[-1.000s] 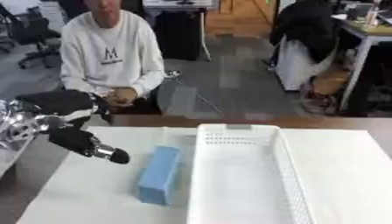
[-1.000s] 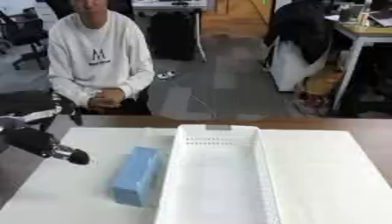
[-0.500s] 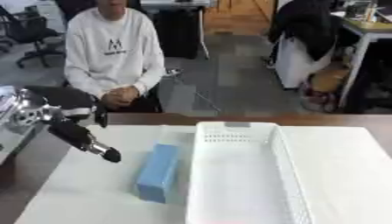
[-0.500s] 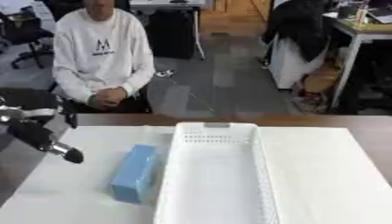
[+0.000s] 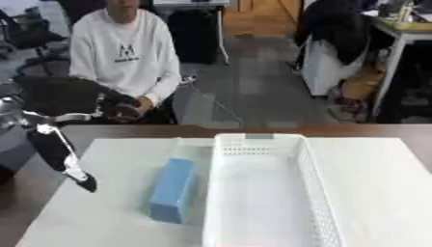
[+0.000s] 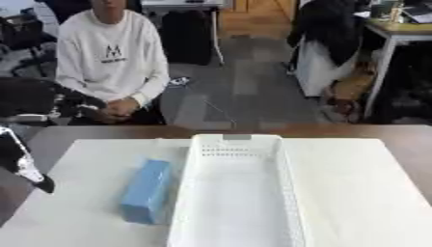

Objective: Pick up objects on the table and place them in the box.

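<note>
At table's left edge, left robot hand (image 5: 59,154) drawn back from blue box (image 5: 172,189)

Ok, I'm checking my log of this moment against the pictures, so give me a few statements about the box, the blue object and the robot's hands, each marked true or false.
1. The white box is empty. True, as far as its visible floor shows.
2. The blue object lies inside the box. False: it lies on the table, just outside the box's left wall.
3. The left hand is holding the blue object. False: it is apart from it, over the table's left edge, with a finger stretched downward.
4. The right hand shows at the picture's right side. False: it is in neither view.
5. The blue object lies lengthwise, roughly parallel to the box's long side. True.
</note>
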`<act>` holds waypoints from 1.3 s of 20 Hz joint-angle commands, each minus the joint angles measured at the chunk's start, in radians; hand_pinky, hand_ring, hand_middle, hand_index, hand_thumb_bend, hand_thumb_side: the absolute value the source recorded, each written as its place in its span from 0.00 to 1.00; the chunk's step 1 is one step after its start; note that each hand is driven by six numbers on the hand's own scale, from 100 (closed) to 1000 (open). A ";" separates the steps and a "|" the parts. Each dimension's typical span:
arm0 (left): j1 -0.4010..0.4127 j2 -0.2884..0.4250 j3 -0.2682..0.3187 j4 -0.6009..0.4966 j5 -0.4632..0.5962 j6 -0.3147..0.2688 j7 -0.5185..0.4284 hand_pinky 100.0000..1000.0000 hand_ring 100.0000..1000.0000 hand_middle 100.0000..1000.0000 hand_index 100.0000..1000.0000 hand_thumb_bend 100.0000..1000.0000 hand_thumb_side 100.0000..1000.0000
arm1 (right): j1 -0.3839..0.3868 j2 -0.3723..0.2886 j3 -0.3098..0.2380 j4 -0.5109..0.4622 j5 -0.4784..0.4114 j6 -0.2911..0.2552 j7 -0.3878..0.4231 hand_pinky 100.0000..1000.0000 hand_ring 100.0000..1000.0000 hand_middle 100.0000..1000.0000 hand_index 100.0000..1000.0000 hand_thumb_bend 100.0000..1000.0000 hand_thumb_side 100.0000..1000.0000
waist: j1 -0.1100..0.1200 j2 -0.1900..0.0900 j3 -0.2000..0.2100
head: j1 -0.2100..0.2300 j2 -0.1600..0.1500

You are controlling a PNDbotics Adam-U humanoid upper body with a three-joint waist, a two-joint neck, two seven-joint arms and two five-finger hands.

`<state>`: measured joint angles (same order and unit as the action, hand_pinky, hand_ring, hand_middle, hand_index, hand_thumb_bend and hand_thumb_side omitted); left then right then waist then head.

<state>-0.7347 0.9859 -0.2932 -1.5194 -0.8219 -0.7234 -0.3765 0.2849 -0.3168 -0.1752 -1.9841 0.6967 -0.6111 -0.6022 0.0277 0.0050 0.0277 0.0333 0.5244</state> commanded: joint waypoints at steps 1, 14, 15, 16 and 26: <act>-0.043 0.048 -0.022 0.007 -0.120 -0.171 0.097 0.86 0.94 0.99 0.99 0.76 0.57 | 0.004 -0.025 -0.003 -0.016 -0.005 -0.296 -0.305 0.00 0.25 0.30 0.45 0.00 0.28 | 0.002 -0.008 -0.002 | -0.006 0.002; -0.123 0.005 -0.181 0.135 -0.754 -0.184 0.914 0.88 0.93 0.94 0.93 0.73 0.48 | -0.010 -0.025 0.009 -0.016 -0.009 -0.296 -0.305 0.00 0.24 0.30 0.46 0.00 0.28 | 0.003 0.011 -0.012 | 0.011 -0.018; -0.131 -0.002 -0.189 0.160 -0.815 -0.184 0.982 0.88 0.93 0.95 0.93 0.73 0.48 | -0.013 -0.024 0.010 -0.016 -0.009 -0.296 -0.305 0.00 0.24 0.30 0.46 0.00 0.26 | 0.003 0.014 -0.013 | 0.012 -0.022; -0.137 -0.009 -0.193 0.186 -0.875 -0.184 1.047 0.87 0.92 0.93 0.92 0.74 0.47 | -0.015 -0.023 0.011 -0.016 -0.009 -0.296 -0.305 0.00 0.24 0.30 0.46 0.00 0.28 | 0.003 0.016 -0.013 | 0.013 -0.026; -0.200 -0.079 -0.224 0.268 -1.120 -0.184 1.283 0.86 0.91 0.93 0.94 0.74 0.46 | -0.034 -0.005 0.022 -0.016 0.001 -0.296 -0.305 0.00 0.24 0.30 0.46 0.00 0.29 | -0.001 0.045 -0.014 | -0.001 -0.069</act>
<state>-0.9091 0.8916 -0.5209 -1.2500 -1.9315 -0.6383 0.6243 0.2568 -0.3155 -0.1538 -1.9841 0.6934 -0.6111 -0.6022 0.0289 0.0587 0.0146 0.0349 0.4694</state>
